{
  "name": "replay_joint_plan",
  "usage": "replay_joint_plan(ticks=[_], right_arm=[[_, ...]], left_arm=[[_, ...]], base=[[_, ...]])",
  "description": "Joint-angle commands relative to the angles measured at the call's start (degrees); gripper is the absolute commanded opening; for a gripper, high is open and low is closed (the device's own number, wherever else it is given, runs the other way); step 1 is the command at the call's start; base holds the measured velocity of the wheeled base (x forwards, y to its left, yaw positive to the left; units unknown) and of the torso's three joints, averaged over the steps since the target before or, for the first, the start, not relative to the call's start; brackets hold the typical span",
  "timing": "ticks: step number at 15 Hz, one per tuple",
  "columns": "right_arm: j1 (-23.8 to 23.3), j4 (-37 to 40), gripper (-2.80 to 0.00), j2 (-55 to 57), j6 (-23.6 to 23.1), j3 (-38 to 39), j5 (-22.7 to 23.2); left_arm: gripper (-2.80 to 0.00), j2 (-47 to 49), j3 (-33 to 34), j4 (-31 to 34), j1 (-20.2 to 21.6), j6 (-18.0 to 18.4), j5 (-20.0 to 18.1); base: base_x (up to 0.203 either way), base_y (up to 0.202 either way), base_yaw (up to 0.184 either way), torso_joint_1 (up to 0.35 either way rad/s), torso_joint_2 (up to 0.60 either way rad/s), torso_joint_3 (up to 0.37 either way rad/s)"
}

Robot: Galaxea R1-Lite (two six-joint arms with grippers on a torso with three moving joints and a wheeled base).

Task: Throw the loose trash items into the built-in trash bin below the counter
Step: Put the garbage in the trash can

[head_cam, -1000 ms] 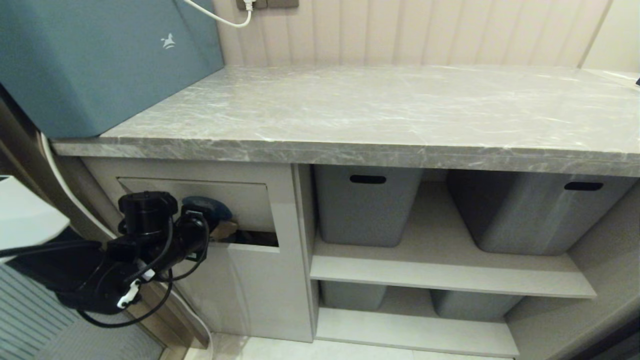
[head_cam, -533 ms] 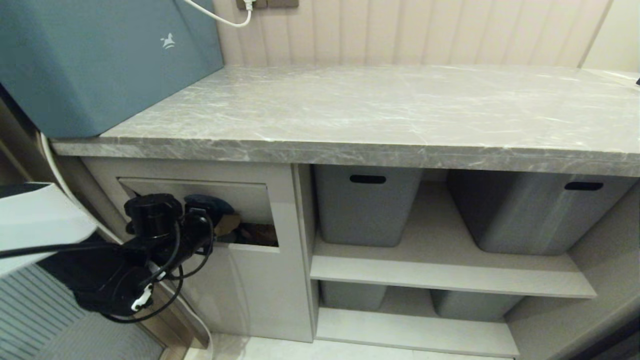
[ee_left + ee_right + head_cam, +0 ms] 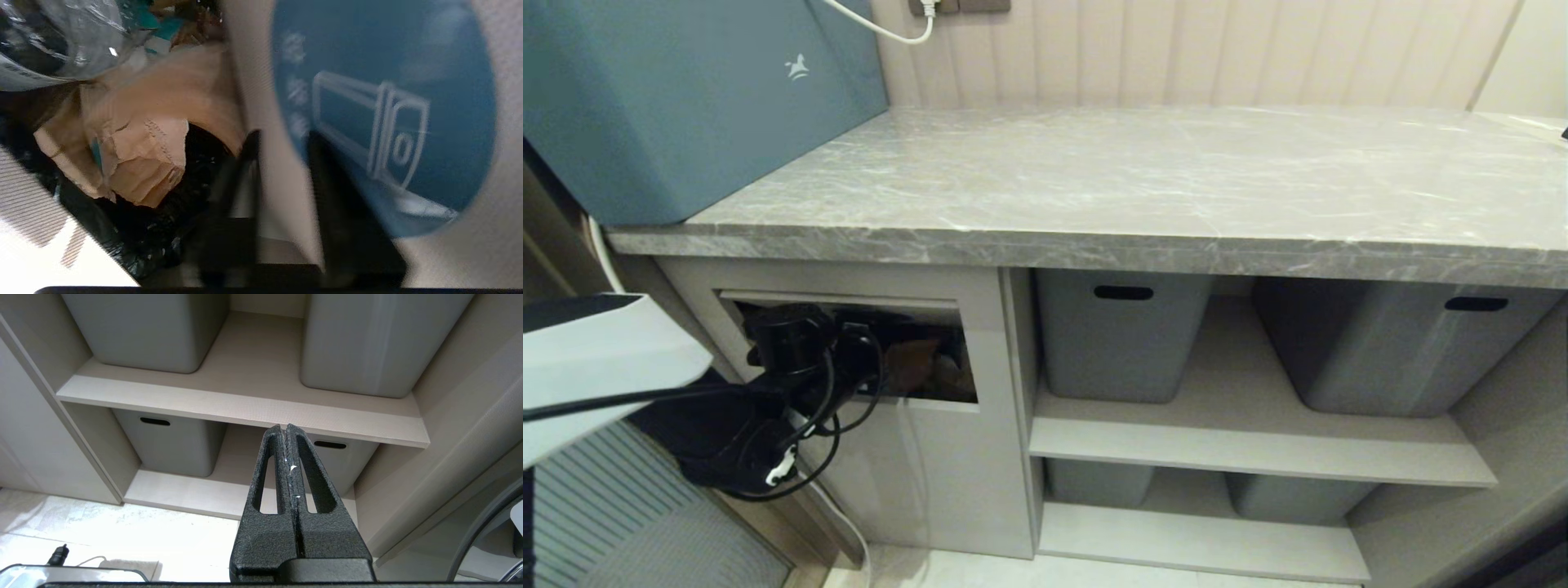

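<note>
My left tool (image 3: 282, 171) is pushed against the bin flap (image 3: 384, 106), holding it inward; fingers parted, gripping nothing. Just beyond, the cardboard scrap (image 3: 139, 163) lies inside the bin on other rubbish. My right tool (image 3: 289, 457) hangs clenched, empty, facing the shelves.

The left hand (image 3: 870, 371) fills the bin opening (image 3: 931, 371); its flap (image 3: 261, 102) stands between the fingers.

A crumpled tan cardboard scrap (image 3: 135, 163) with a bit of bright turquoise on it lies inside the light beige bin front (image 3: 931, 474) under the long grey marble counter (image 3: 1143, 180). The bin's flap (image 3: 482, 253), with its round blue sticker (image 3: 384, 102), is pushed inward.
</note>
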Motion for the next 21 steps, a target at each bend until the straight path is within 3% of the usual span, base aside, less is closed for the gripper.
replay_joint_plan(ticks=[1,4,8,12,17,19,20,21], right_arm=[[0.0,0.0,-2.8,0.0,0.0,0.0,0.0],[0.0,0.0,-2.8,0.0,0.0,0.0,0.0],[0.0,0.0,-2.8,0.0,0.0,0.0,0.0],[0.0,0.0,-2.8,0.0,0.4,0.0,-0.1],[0.0,0.0,-2.8,0.0,0.4,0.0,0.0],[0.0,-0.1,-2.8,0.0,0.5,0.0,0.0],[0.0,-0.1,-2.8,0.0,0.5,0.0,0.0],[0.0,-0.1,-2.8,0.0,0.5,0.0,0.0]], left_arm=[[0.0,0.5,-0.5,-0.4,-0.1,-0.4,0.0],[0.0,0.7,-0.7,-0.4,-0.5,-0.4,0.1],[0.0,-0.1,2.2,-0.5,-0.5,-0.4,3.5],[0.0,-7.4,11.7,-1.2,-0.5,-0.3,9.0],[0.0,-19.6,26.0,-1.3,-0.4,0.1,11.5],[0.0,-26.4,29.9,-1.1,-0.4,2.0,11.8],[-2.8,-29.8,32.3,-1.1,-0.4,3.8,11.9],[-2.8,-32.8,34.6,-1.0,-0.4,6.0,11.9]], base=[[0.0,0.0,0.0,0.0,0.0,0.0],[0.0,0.0,0.0,0.0,0.0,0.0],[0.0,0.0,0.0,0.0,0.0,0.0],[0.0,0.0,0.0,0.0,0.0,0.0],[0.0,0.0,0.0,0.0,0.0,0.0],[0.0,0.0,0.0,0.0,0.0,0.0],[0.0,0.0,0.0,0.0,0.0,0.0],[0.0,0.0,0.0,0.0,0.0,0.0]])
